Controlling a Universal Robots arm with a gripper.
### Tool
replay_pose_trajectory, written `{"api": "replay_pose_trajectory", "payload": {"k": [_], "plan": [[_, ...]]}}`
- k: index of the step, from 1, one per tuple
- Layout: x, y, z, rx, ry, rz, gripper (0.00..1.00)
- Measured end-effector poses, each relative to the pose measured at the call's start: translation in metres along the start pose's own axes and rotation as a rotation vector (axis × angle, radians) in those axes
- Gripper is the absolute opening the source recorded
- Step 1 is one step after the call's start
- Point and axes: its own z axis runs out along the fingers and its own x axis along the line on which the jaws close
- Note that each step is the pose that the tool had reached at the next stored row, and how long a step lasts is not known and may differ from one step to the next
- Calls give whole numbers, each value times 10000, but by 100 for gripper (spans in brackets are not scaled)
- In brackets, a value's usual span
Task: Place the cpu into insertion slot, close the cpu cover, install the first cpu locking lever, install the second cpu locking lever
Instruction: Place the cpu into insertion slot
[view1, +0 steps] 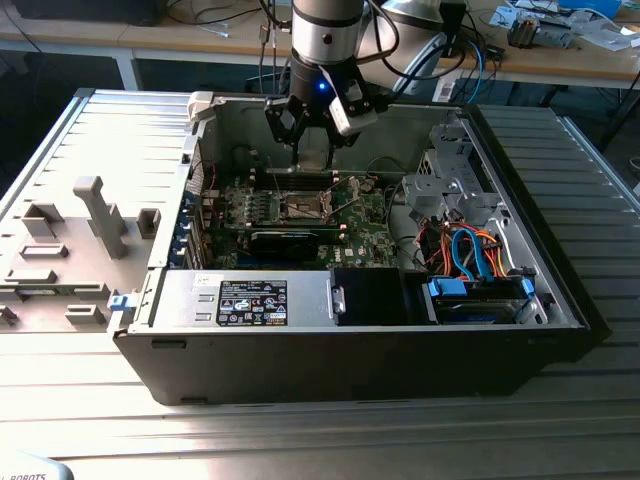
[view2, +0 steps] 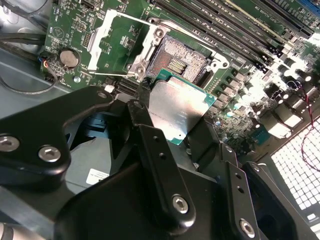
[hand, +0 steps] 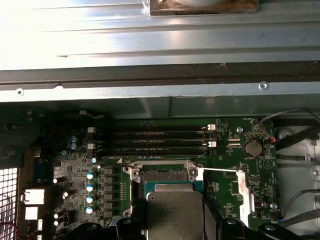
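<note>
One cpu (view2: 177, 112), clamped by its edges in my claw (view1: 308, 145), hangs over the one slot (view2: 182, 62), which lies bare. One cover (view2: 100, 35) is swung open beside it. The open case (view1: 350, 360) lies on a ribbed metal surface (view1: 300, 440). Its walls ring the board (view1: 360, 225) closely.

Pincer (view2: 172, 125): black fingers (view2: 136, 112) clamp the cpu (view2: 177, 112) at its two edges. Cpu tilted, silver-grey top facing camera, green border along its far edge. It hangs just beside the insertion slot (view2: 177, 60), not seated. Slot open, contact field bare, silvery rim around it. Cpu cover (view2: 98, 36) swung away, tilted up above the green motherboard (view2: 65, 20). Coin battery (view2: 69, 58) near the cover. Long memory slots (view2: 235, 30) run past the slot's far side.
</note>
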Motion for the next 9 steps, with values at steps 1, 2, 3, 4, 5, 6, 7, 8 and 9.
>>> {"api": "replay_pose_trajectory", "payload": {"k": [1,2,3,4,5,6,7,8,9], "plan": [[0,0,3,1,0,0,55],[0,-1,6,1,0,0,55],[0,-1,12,-1,0,0,55],[1,-2,19,0,0,1,55],[2,-2,24,1,0,1,55],[2,-3,29,1,0,0,55],[2,-4,37,0,0,-1,55],[2,-4,43,0,0,0,55],[2,-5,49,0,0,0,55]]}}
